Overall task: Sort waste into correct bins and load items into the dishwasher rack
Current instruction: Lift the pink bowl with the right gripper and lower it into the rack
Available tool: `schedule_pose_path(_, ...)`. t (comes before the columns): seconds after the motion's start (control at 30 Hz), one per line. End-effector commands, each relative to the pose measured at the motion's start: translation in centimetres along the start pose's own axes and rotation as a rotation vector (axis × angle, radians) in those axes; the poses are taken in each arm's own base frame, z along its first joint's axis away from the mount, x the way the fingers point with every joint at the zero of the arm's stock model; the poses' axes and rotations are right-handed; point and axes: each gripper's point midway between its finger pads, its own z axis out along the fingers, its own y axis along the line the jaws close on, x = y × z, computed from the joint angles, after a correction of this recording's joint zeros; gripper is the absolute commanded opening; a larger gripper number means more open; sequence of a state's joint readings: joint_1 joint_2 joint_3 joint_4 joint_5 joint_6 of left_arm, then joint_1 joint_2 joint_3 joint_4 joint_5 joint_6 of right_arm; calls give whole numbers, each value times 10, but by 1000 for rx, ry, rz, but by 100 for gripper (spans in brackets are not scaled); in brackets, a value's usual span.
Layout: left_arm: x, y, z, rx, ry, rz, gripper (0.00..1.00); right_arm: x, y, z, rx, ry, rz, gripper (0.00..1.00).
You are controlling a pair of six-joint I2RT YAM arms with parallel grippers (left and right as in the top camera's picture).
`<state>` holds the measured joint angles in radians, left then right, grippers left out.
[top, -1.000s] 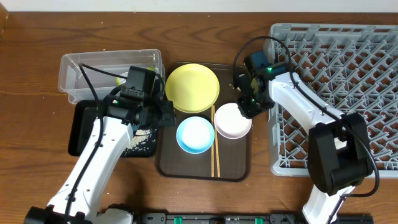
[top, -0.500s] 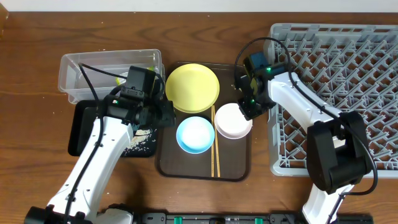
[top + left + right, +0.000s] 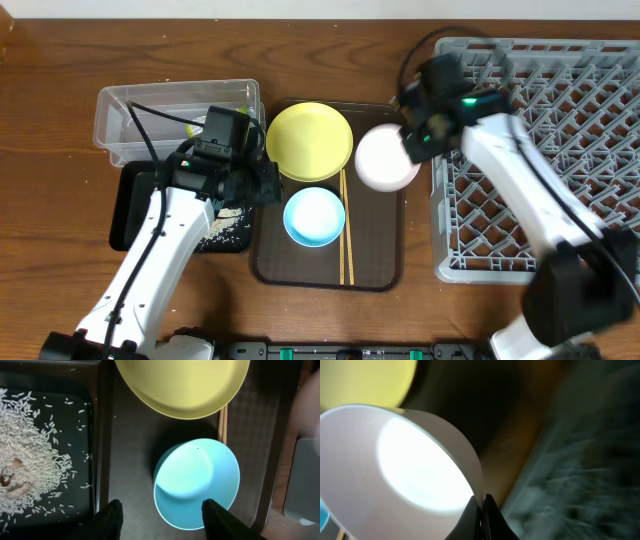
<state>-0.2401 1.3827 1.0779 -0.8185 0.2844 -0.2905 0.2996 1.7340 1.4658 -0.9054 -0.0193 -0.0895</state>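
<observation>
Starting nearest, the left gripper point(image 3: 162, 519) hangs half open and empty over the light blue bowl point(image 3: 196, 482) on the brown serving tray point(image 3: 375, 255), the chopsticks point(image 3: 343, 230) just right of it and easy to knock. Farther right, the right gripper point(image 3: 481, 509) pinches the white bowl point(image 3: 385, 157) by a thin bit of rim, held tilted above the tray's far right corner; such a slim hold could slip, or the bowl could clip the dishwasher rack point(image 3: 560, 150) at its raised left wall or pegs. Room opens rightward over the rack's bare lattice, while the yellow plate point(image 3: 309, 140) crowds the bowl's left.
</observation>
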Motion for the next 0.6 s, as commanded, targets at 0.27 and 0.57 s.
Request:
schedule_pose_path(0.27, -2, 1, -4, -6, -14, 9, 54, -40, -147, -120, 723, -318, 222, 1)
schedule_pose_path(0.57, -2, 1, -4, -6, -14, 9, 54, -53, -205, -166, 1094, -475, 427, 1)
